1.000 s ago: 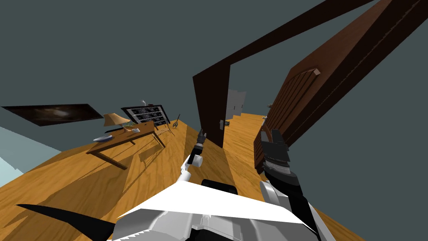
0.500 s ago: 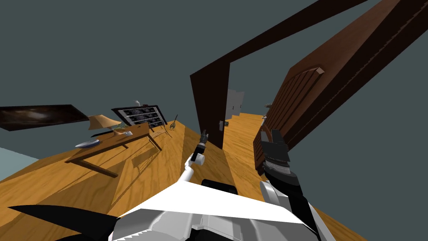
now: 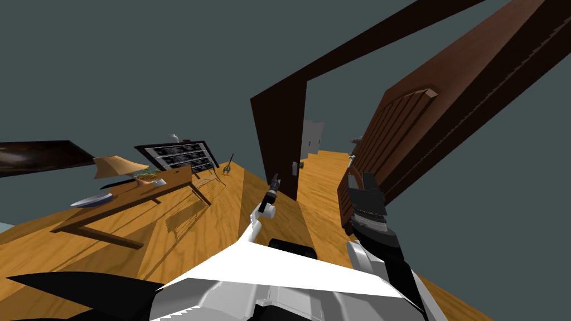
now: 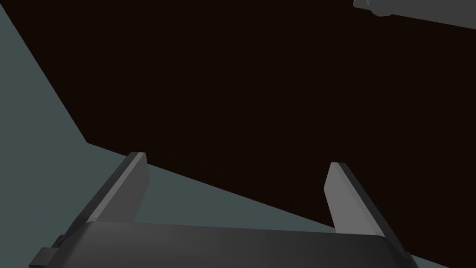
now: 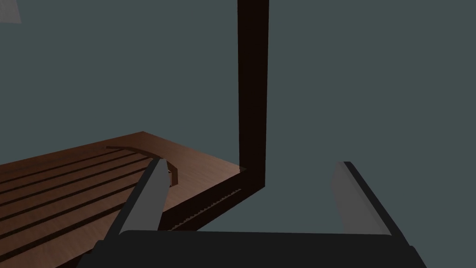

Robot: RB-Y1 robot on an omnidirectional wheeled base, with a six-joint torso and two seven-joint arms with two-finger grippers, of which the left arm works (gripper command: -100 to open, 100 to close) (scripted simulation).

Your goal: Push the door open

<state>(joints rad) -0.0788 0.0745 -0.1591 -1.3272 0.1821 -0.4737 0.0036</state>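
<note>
Looking along your left jaws, you find them spread wide and empty, with the dark brown door [image 4: 279, 102] lying flat just ahead of them. A grey bar [image 4: 413, 11], probably the door's handle, sits off beyond one finger. From the head view, the door stands ajar in its dark frame [image 3: 390, 36], and the left jaws are near its free edge. Your right jaws are likewise wide open, holding nothing, raised beside a brown panelled piece [image 5: 69, 186] with the frame's corner beyond them.
</note>
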